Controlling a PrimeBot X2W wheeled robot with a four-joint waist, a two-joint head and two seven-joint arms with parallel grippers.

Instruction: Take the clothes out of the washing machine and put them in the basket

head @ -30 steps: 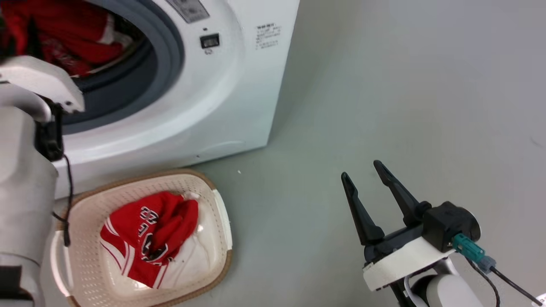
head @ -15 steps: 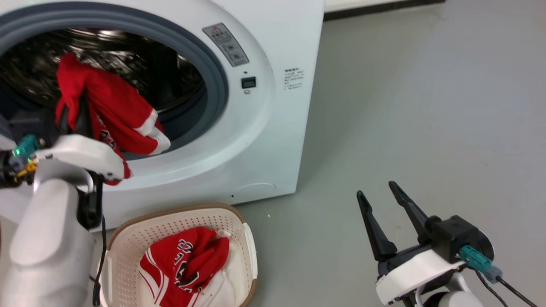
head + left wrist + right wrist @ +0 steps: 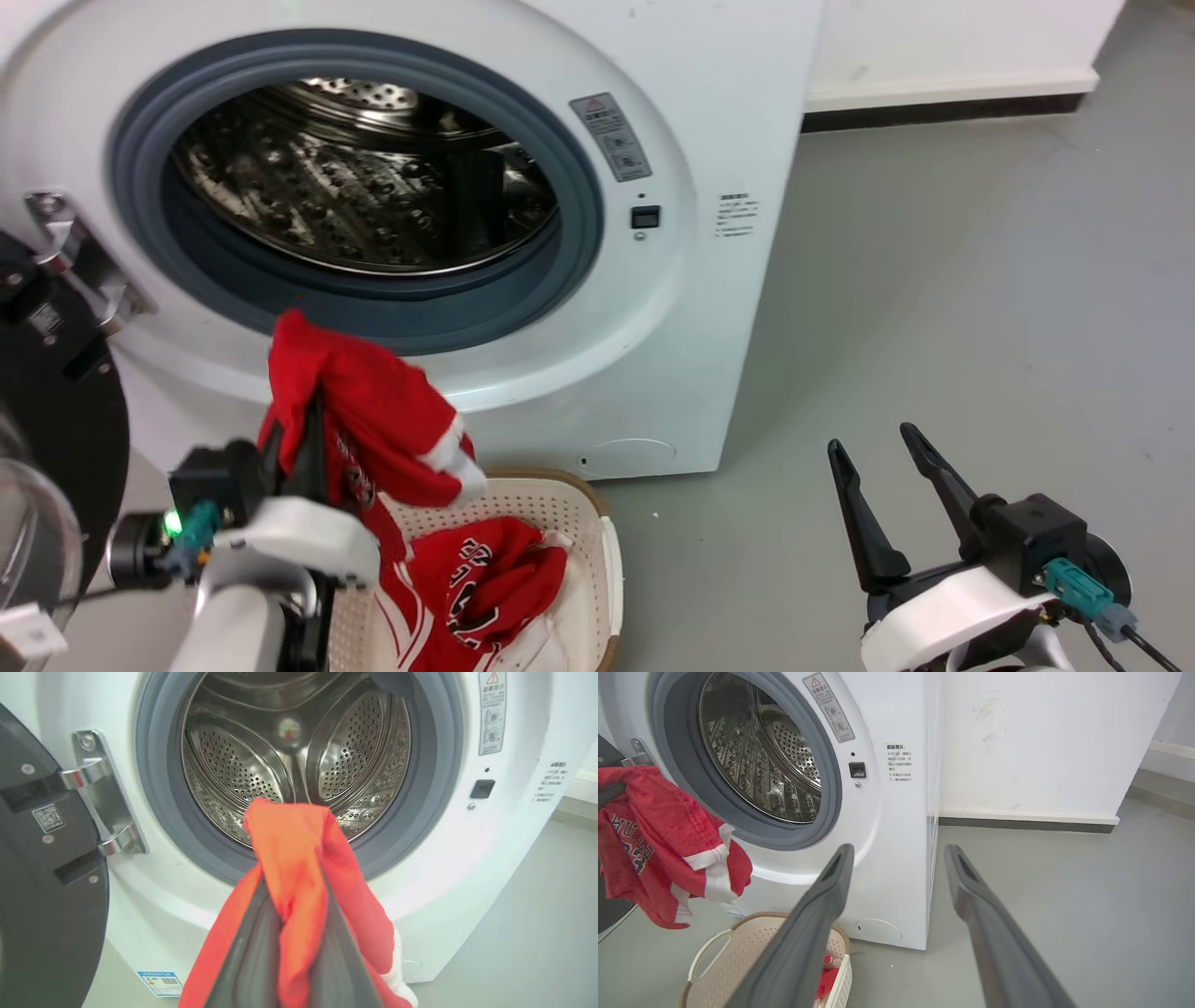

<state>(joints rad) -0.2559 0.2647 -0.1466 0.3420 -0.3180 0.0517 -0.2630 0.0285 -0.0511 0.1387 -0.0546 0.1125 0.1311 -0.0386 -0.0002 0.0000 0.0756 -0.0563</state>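
**A:** Changed anything in the last second?

**B:** Hauled a red sports jersey [image 3: 373, 411] with white striped trim out past the grey rubber door seal [image 3: 579, 233] of the big white front-loading washing machine [image 3: 653, 327]. Half a second back, still inside that ring. Now pinched fast between the two dark fingers of the left gripper [image 3: 308, 425], hanging over the cream perforated plastic basket [image 3: 569, 495].

**A:** Meaning for the job?

**B:** Probably the last piece out. Leaves only lowering and letting go onto the red jersey already lying in there [image 3: 476, 579].

**A:** Sure about the drum?

**B:** Looks bare from the head view, but better checked along the left wrist. Straight into the perforated steel drum [image 3: 289, 751], paddles and back wall, no cloth seen.

**A:** And from the right wrist?

**B:** Gives the side-on hang, with lettering and cuff, apparently just above the basket without touching. Over on the head view, finds the right gripper [image 3: 868, 439] spread wide, holding nothing, high over the grey floor [image 3: 980, 308], well apart from the washer
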